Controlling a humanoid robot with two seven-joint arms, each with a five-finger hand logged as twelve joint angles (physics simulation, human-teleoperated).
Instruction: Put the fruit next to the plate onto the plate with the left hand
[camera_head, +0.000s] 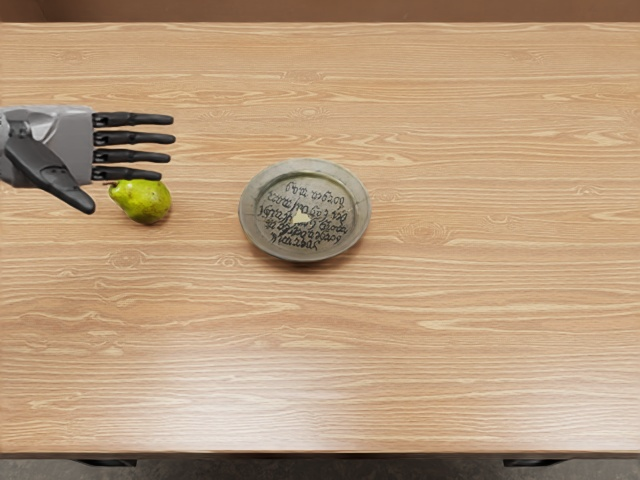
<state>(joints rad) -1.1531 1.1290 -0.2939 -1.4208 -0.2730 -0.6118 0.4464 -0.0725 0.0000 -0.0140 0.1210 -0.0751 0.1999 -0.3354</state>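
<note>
The bench (450, 330) fills nearly the whole view. Its far edge runs along the top and its near edge along the bottom, while its sides are cut off by the frame. Bare wood lies open right of the plate (250, 205), and in broad strips in front of and behind it.

The pear (142, 201) lies on its side on the bench, left of the plate and apart from it, with a bare strip of wood between them. It is well in from the near and far edges. Its long axis runs roughly left to right, slightly tilted. The narrow end points left and a little away, toward the hand, and the broad end faces the plate.

The left hand (90, 150) comes in from the left edge, just above and left of the pear. Its fingers (130, 138) are straight and parallel, pointing right with slim gaps between them, and they hold nothing. The lowest one overlaps the pear's top in this view, and I cannot tell whether they touch. The thumb slants down and right, its tip just left of the narrow end.

The plate is round and grey, with dark lettering in its well.
</note>
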